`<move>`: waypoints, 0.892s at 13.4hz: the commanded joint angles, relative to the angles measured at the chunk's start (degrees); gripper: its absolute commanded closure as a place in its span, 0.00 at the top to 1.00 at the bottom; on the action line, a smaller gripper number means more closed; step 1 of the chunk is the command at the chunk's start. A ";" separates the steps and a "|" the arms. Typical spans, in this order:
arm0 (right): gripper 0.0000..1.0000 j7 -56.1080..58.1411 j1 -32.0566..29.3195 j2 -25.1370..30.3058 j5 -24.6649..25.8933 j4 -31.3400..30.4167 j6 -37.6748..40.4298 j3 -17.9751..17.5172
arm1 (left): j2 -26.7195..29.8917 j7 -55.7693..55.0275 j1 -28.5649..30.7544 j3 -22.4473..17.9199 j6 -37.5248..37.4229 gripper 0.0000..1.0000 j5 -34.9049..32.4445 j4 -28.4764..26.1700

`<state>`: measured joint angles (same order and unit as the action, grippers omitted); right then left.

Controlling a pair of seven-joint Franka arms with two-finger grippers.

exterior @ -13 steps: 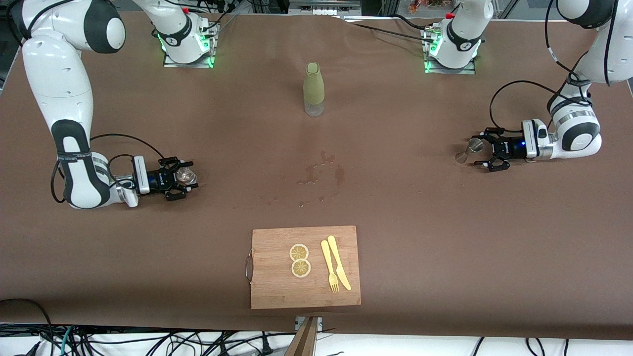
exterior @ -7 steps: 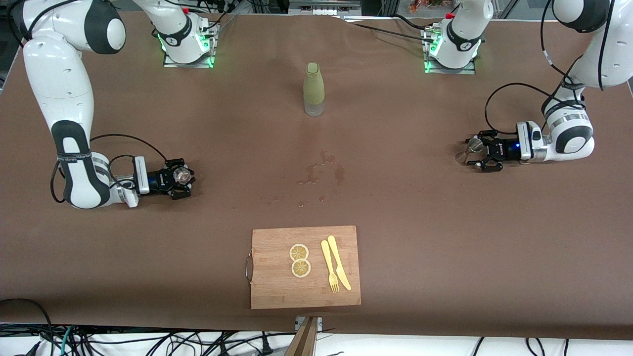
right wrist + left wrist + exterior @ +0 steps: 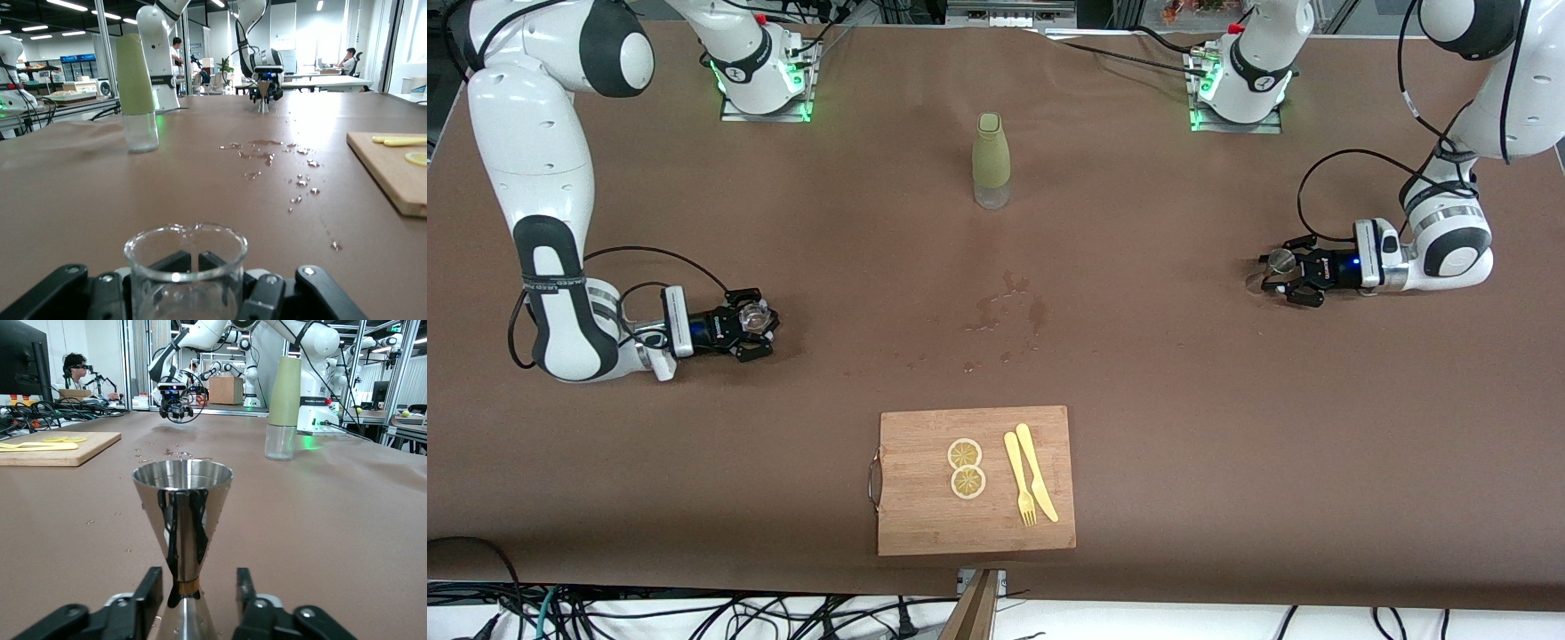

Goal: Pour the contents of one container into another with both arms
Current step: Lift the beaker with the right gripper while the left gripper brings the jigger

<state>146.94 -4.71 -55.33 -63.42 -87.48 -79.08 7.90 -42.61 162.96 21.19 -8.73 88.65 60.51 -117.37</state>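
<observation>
Now low over the table [image 3: 1138, 356], toward opposite ends from the bottle [image 3: 991, 160]: right gripper [image 3: 756, 320] clenched on glass cup [image 3: 185, 270]; left gripper [image 3: 1282, 271] half-closed around jigger [image 3: 182, 520], grasp uncertain. Could tip the narrow-waisted jigger if lifted loose.

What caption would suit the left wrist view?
Left gripper straddling the upright steel jigger, olive-green bottle standing on the brown table.

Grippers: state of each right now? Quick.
Left gripper: fingers either side of the steel jigger, gap visible, not yet gripping.
Right gripper: shut on the glass cup.
</observation>
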 commanded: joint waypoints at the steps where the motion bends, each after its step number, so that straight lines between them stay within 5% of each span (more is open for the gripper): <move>1: 0.00 -6.47 0.23 2.32 -2.40 0.91 1.21 -2.80 | -1.78 20.47 -0.62 -1.21 -1.72 0.45 2.24 -0.49; 6: 0.00 -14.74 6.71 6.37 -10.20 0.82 -4.22 -3.95 | -1.78 20.47 -0.63 -1.21 -2.33 0.37 2.24 -0.49; 9: 0.00 -19.74 11.20 8.13 -15.22 0.82 -9.41 -4.12 | -1.69 20.47 -0.54 -1.29 -2.69 0.24 2.33 -0.49; 11: 0.00 -22.48 13.58 9.01 -16.99 0.82 -12.31 -4.12 | -1.69 20.29 -0.54 -1.29 -2.60 0.00 2.42 -0.40; 12: 0.00 -22.75 14.11 9.10 -17.43 0.91 -13.54 -4.38 | -1.69 20.21 -0.54 -1.38 -2.69 0.00 3.20 -0.40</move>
<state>126.16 8.56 -47.81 -79.38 -85.71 -90.62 3.68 -42.69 163.16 21.00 -8.79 87.21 61.03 -117.21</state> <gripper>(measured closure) 0.877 0.789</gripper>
